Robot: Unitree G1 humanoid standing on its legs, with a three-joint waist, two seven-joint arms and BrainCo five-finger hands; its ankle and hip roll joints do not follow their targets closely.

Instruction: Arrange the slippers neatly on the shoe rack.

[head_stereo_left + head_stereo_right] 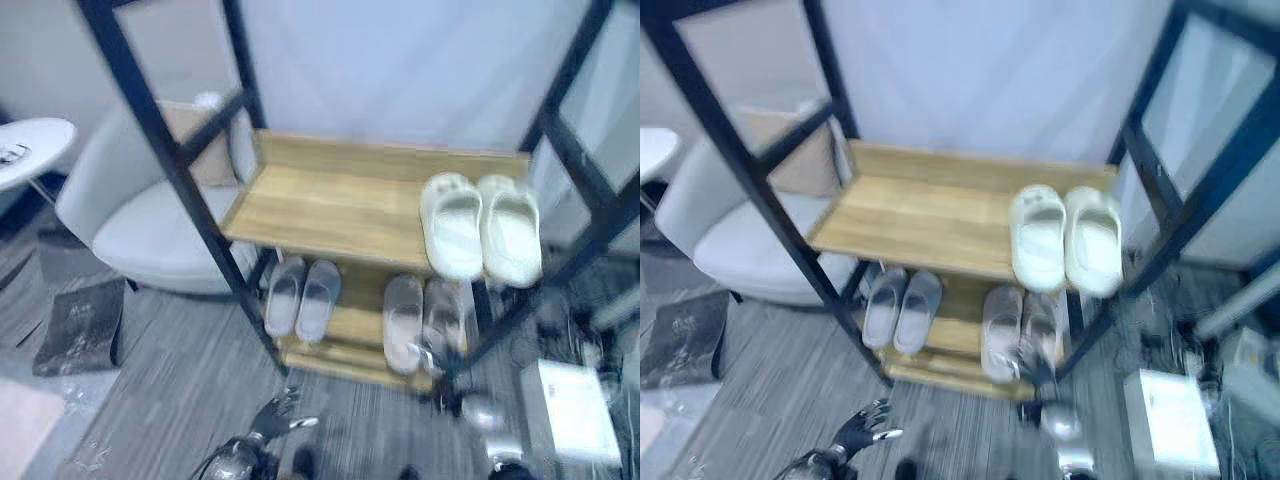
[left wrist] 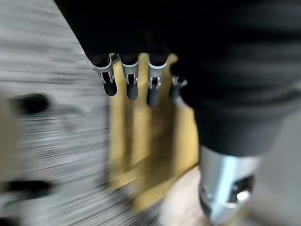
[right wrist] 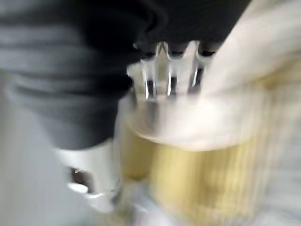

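Note:
The shoe rack [image 1: 330,205] has a black frame and wooden shelves. A pair of white slippers [image 1: 480,225] lies side by side on the right of the upper shelf. On the lower shelf a grey pair [image 1: 300,297] lies at the left and a beige pair [image 1: 425,320] at the right. My right hand [image 1: 1037,368] is low at the front of the rack, at the heel of the beige pair, with its fingers [image 3: 171,77] straight. My left hand [image 1: 278,415] hangs over the carpet in front of the rack, fingers spread and empty.
A grey armchair [image 1: 150,215] with a tan cushion stands left of the rack, beside a white round table [image 1: 30,145]. A rug with dark patches [image 1: 80,325] lies on the floor at the left. A white box [image 1: 575,405] sits on the floor at the right.

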